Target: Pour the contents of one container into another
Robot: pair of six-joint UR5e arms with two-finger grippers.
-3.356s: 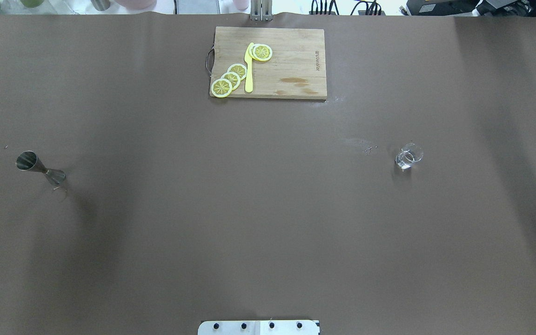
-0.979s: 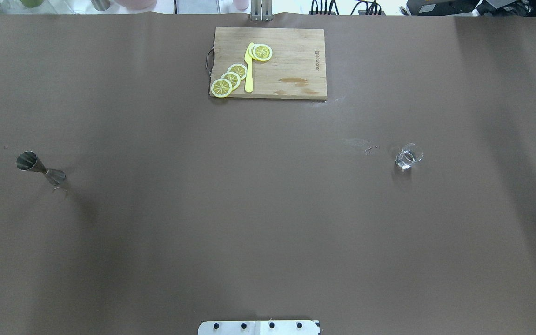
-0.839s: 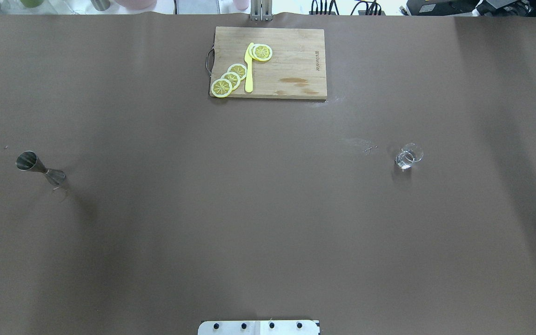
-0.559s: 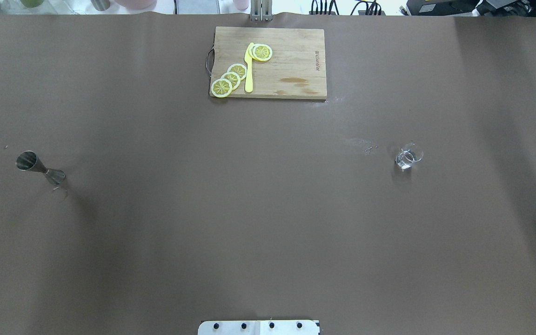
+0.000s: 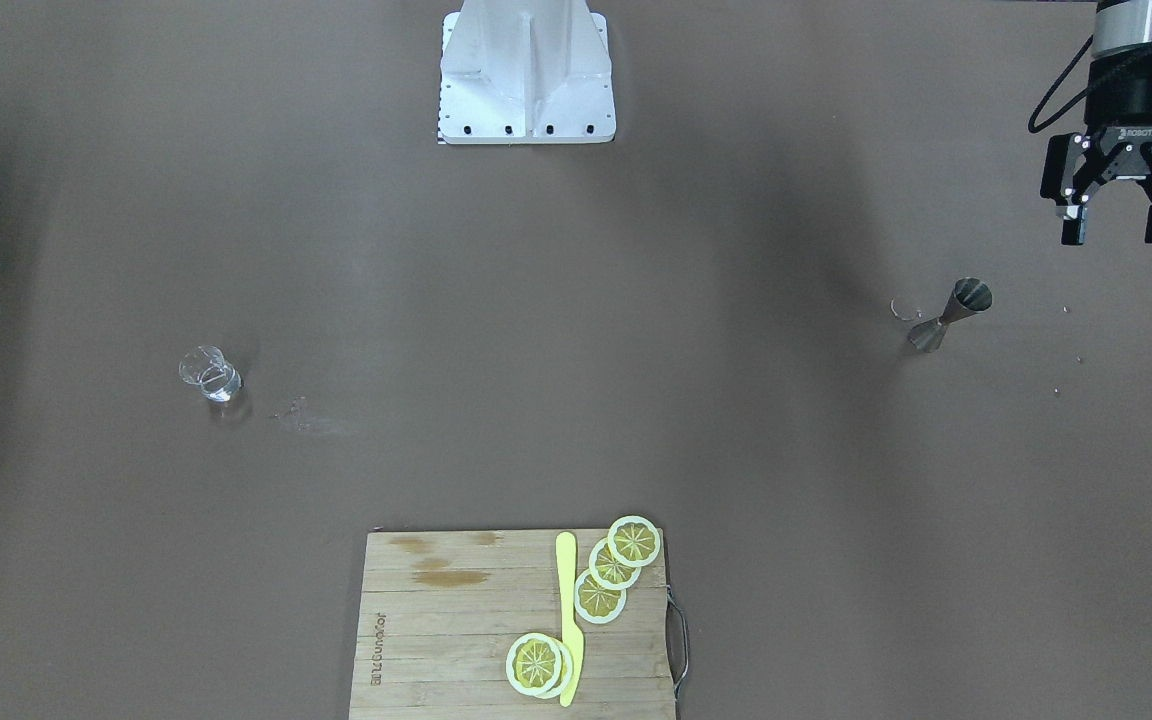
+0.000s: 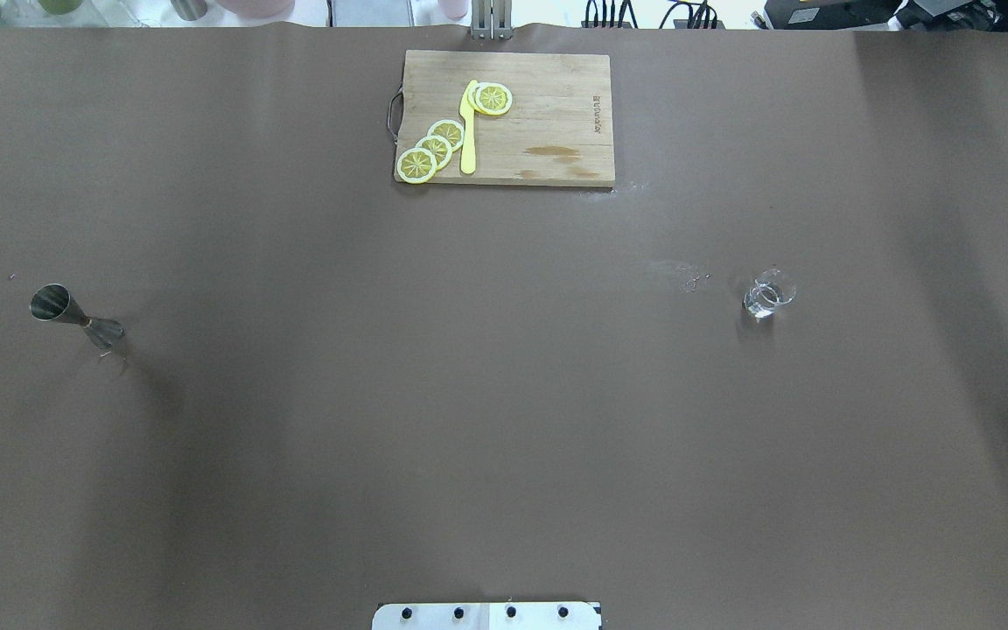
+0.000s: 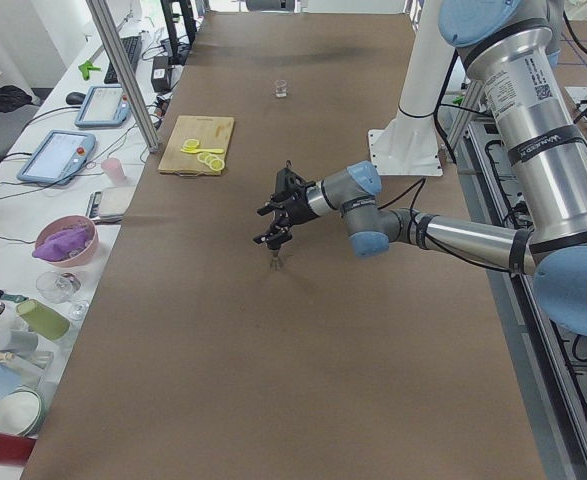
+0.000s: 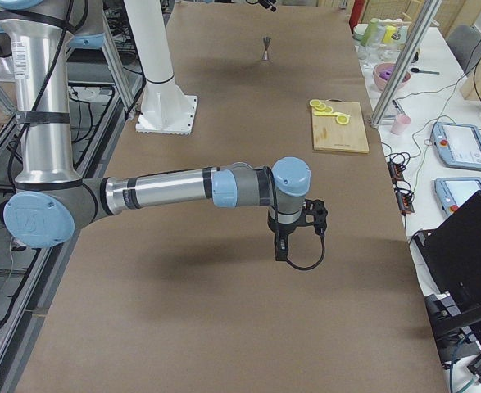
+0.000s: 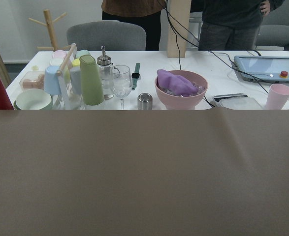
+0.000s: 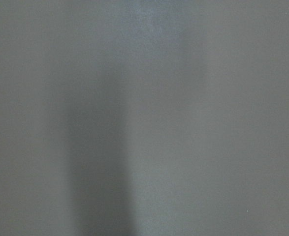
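Note:
The metal jigger [image 6: 75, 317] stands upright near the table's left end, also seen from the front [image 5: 948, 318]. The clear glass [image 6: 766, 294] stands far off toward the right end [image 5: 209, 375]. My left gripper [image 5: 1123, 228] hangs open and empty above the table, beyond the jigger toward the table's left end and apart from it; from the left end it [image 7: 278, 212] shows just over the jigger [image 7: 275, 262]. My right gripper [image 8: 283, 250] points down over bare table near the right end, and it is open.
A wooden cutting board [image 6: 556, 122] with lemon slices [image 6: 434, 147] and a yellow knife [image 6: 468, 131] lies at the far middle edge. The robot base [image 5: 526, 70] stands at the near edge. A side table with cups and a pink bowl [image 9: 181, 88] lies beyond the far edge.
A black bit of my left gripper has come into the overhead view at the left edge. The jigger and the glass have not moved.

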